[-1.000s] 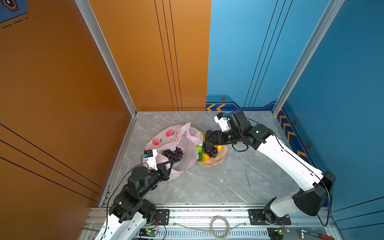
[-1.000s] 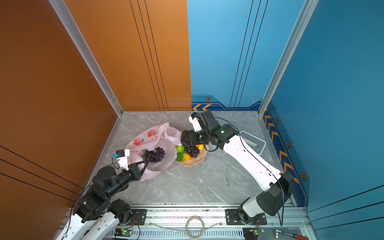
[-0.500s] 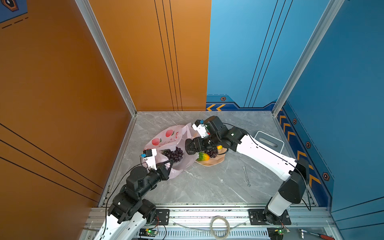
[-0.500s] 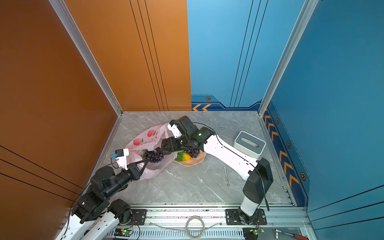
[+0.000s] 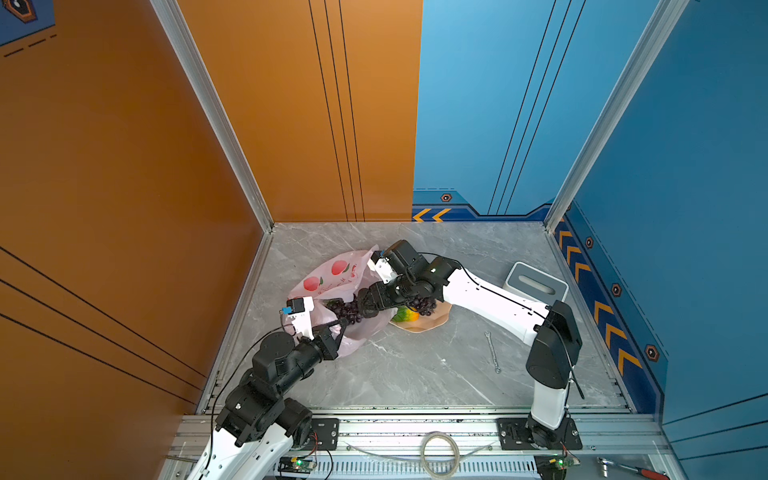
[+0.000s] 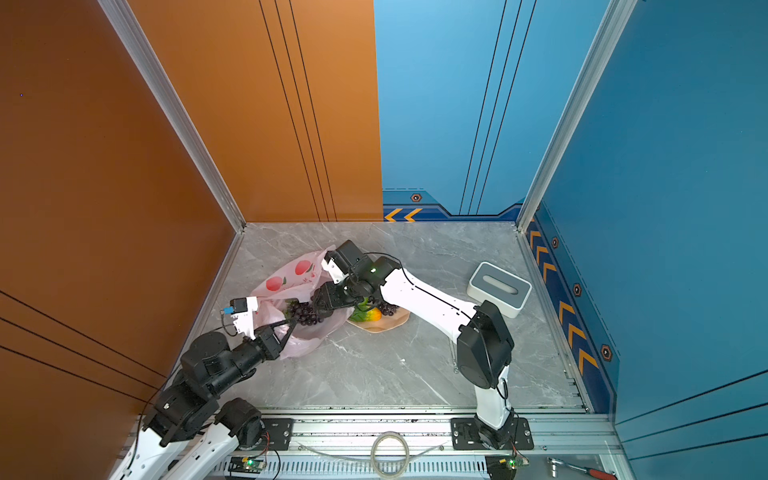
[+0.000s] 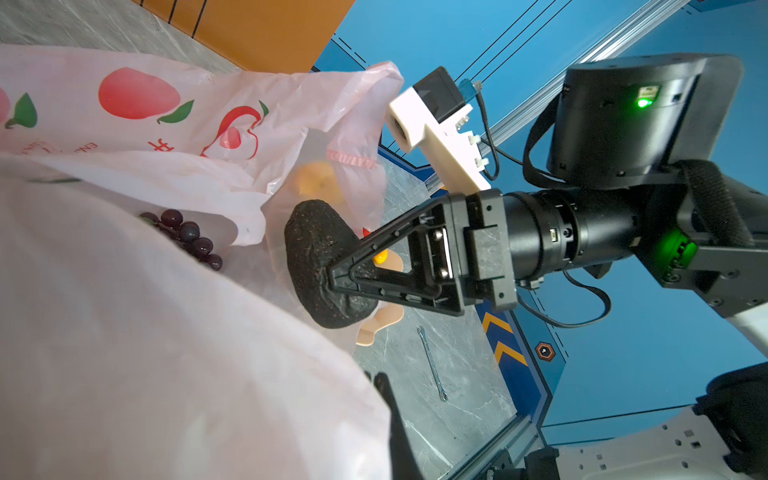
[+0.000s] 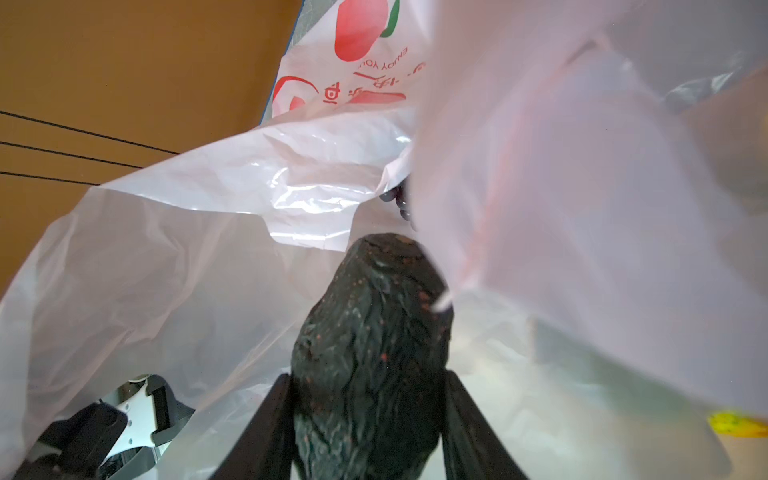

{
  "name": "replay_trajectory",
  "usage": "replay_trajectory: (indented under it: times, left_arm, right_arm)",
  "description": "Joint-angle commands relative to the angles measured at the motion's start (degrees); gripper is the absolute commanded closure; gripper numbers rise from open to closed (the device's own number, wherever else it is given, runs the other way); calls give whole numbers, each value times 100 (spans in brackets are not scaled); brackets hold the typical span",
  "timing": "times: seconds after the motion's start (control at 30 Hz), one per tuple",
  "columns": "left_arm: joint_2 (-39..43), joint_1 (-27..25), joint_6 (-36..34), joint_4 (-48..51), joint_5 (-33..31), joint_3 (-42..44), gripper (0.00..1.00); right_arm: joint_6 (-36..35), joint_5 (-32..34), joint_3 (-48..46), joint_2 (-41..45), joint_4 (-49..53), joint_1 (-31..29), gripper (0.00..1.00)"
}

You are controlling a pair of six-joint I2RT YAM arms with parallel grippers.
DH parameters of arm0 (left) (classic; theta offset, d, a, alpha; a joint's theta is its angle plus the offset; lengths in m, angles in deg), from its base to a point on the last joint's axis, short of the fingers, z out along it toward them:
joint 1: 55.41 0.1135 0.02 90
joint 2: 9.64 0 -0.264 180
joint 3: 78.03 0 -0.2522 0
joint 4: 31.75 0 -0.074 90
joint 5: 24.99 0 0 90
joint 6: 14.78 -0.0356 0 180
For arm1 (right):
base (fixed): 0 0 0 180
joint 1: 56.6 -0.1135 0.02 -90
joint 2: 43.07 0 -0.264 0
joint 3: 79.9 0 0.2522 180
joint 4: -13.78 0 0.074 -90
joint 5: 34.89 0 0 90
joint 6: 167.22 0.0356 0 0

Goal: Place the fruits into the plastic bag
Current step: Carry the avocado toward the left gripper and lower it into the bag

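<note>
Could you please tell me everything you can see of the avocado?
The avocado is black and oblong, its rough matte skin flecked with reddish specks. The right hand clamps one end from both sides, holding it off the table, the free end pointing into the open mouth of the bag. A fold of bag film overlaps one side near the tip. A grape bunch lies deeper inside, apart from it.

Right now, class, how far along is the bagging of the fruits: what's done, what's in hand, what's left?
Done: one grape bunch lies in the plastic bag. In hand: the right fingers hold the avocado at its mouth; the left fingers pinch its rim. Left: another grape bunch and a green-orange fruit sit in the bowl.
</note>
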Motion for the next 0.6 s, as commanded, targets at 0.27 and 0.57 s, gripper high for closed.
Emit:
replay_trajectory:
  times: [0.27, 0.57]
  left_arm:
    - [-83, -46, -50, -206, 68, -238, 100]
    - [-95, -47, -76, -176, 78, -226, 100]
  right_arm:
    - [-93, 68, 753, -703, 205, -40, 55]
    - [-73, 6, 1274, -1393, 299, -52, 55]
